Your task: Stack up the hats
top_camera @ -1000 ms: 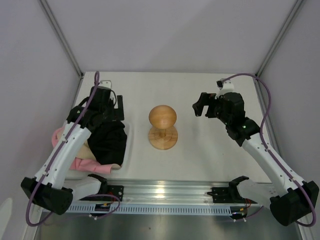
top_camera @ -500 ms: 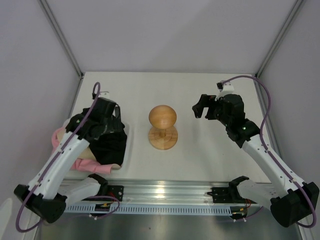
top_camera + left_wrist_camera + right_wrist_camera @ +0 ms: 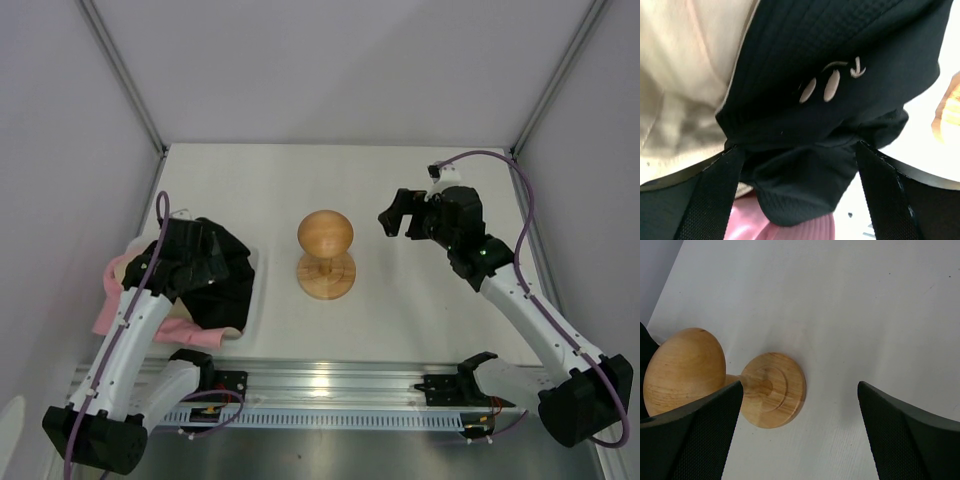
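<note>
The hats lie heaped in a white basket (image 3: 254,292) at the left. The black hat (image 3: 228,280) is on top, with a beige hat (image 3: 122,268) and a pink hat (image 3: 108,316) under and beside it. My left gripper (image 3: 200,258) is just above the black hat (image 3: 840,55). Its fingers (image 3: 715,195) stand wide above a fold of black fabric, with the beige hat (image 3: 680,85) at the left and the pink hat (image 3: 795,227) below. My right gripper (image 3: 396,212) hovers open and empty to the right of the wooden stand (image 3: 325,236).
The round-topped wooden stand (image 3: 687,367), with its disc base (image 3: 774,389), is at mid-table between the arms. The right gripper (image 3: 800,435) looks down on bare white table beside it. A metal rail (image 3: 330,385) runs along the near edge. Grey walls close in the sides.
My left arm has drawn back and dropped from the basket's far side toward the black hat. My right gripper has drifted slightly left toward the stand.
</note>
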Controlling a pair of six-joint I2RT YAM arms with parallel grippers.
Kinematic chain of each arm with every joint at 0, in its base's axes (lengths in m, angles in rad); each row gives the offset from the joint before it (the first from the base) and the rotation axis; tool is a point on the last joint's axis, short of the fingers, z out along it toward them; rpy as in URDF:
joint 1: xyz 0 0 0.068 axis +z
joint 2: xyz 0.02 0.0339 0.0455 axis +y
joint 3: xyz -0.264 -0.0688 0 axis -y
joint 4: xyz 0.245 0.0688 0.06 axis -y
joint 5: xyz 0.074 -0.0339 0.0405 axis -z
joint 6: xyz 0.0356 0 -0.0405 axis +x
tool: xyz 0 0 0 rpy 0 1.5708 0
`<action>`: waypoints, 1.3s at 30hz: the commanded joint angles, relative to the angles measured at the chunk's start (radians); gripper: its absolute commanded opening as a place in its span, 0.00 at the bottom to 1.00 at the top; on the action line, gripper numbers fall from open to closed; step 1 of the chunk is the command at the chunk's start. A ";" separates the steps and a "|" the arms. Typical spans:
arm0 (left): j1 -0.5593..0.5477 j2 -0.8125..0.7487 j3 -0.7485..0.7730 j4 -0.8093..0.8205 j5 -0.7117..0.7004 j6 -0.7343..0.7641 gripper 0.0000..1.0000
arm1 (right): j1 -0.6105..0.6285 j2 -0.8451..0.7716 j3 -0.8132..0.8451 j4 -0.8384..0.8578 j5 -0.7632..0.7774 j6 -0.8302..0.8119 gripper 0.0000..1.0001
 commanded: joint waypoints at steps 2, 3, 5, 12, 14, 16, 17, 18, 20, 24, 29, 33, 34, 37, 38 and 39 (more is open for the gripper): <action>0.025 0.029 0.017 0.125 0.038 0.091 0.88 | 0.005 0.008 0.026 0.054 -0.015 0.026 1.00; 0.025 0.039 0.019 0.138 0.037 0.100 0.80 | 0.004 0.009 0.026 0.057 -0.017 0.031 0.99; 0.025 0.045 0.025 0.142 0.018 0.108 0.61 | 0.005 0.015 0.031 0.057 -0.023 0.036 1.00; 0.025 0.033 -0.004 0.182 -0.075 0.168 0.19 | 0.005 0.006 0.042 0.049 -0.015 0.051 0.99; 0.025 0.036 0.005 0.185 -0.054 0.168 0.01 | 0.007 0.004 0.046 0.049 -0.015 0.053 1.00; 0.025 0.035 0.031 0.187 -0.028 0.176 0.01 | 0.008 0.008 0.063 0.043 -0.015 0.059 0.99; 0.025 0.026 0.040 0.185 -0.013 0.183 0.01 | 0.007 0.008 0.069 0.033 -0.017 0.059 1.00; 0.025 0.015 0.076 0.179 0.001 0.191 0.01 | 0.007 0.008 0.075 0.030 -0.017 0.059 1.00; 0.025 -0.031 0.106 0.167 0.004 0.206 0.01 | 0.008 0.003 0.083 0.023 -0.017 0.066 1.00; 0.025 -0.079 0.225 0.106 0.026 0.225 0.01 | 0.010 -0.019 0.076 0.034 -0.022 0.074 1.00; 0.025 -0.091 0.316 0.047 0.150 0.225 0.01 | 0.011 -0.016 0.082 0.040 -0.060 0.077 1.00; 0.022 -0.074 0.516 0.007 0.412 0.226 0.00 | 0.011 -0.020 0.091 0.062 -0.101 0.073 1.00; 0.016 -0.062 0.546 0.019 0.557 0.231 0.01 | 0.013 -0.023 0.092 0.080 -0.129 0.072 1.00; -0.021 -0.010 0.669 0.052 0.772 0.235 0.01 | 0.013 -0.035 0.092 0.138 -0.193 0.091 1.00; -0.041 0.007 0.711 0.056 0.791 0.235 0.01 | 0.013 -0.040 0.092 0.149 -0.201 0.100 1.00; -0.086 0.025 0.753 0.058 0.803 0.243 0.01 | 0.013 -0.043 0.094 0.163 -0.204 0.111 1.00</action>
